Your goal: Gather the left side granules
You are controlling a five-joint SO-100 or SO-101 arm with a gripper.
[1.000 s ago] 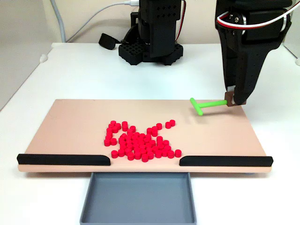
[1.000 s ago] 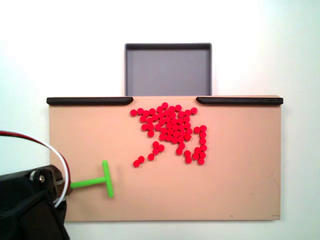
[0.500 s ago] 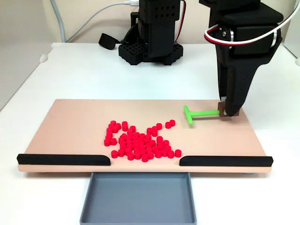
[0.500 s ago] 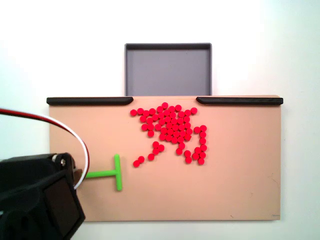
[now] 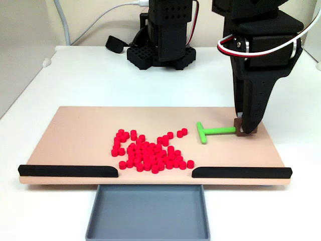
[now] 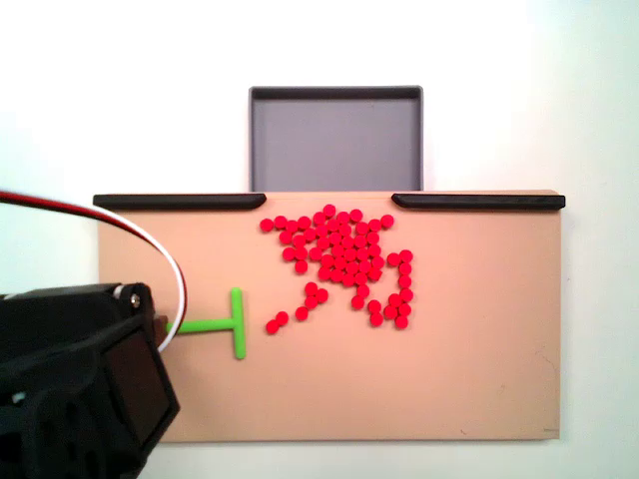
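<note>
1. In a fixed view from the front, the black arm comes down from the upper right, and its gripper pinches the end of the green pusher by a small brown block at the handle's tip.
2. The pusher lies flat on the tan board, with its handle running left from the gripper and its crossbar at the left end, facing the pellets.
3. The red pellets sit in one loose cluster on the board, left of the pusher's crossbar and close to the board's near edge, just behind the gap between the two black rails.
4. A few pellets trail up and to the right from the cluster, the nearest lying just beside the crossbar but apart from it.
5. The grey tray sits below that gap, against the board's near edge.
6. The arm's black base stands on the white table behind the board.
7. In a fixed view from above, the arm's black body covers the lower left, so the fingertips cannot be made out there.
8. The pusher sticks out to the right from under the arm, crossbar upright in the picture.
9. The pellets lie right of the crossbar, bunched below the rail gap, with a short trail reaching down-left towards the pusher.
10. The tray lies above the board, behind the gap.
</note>
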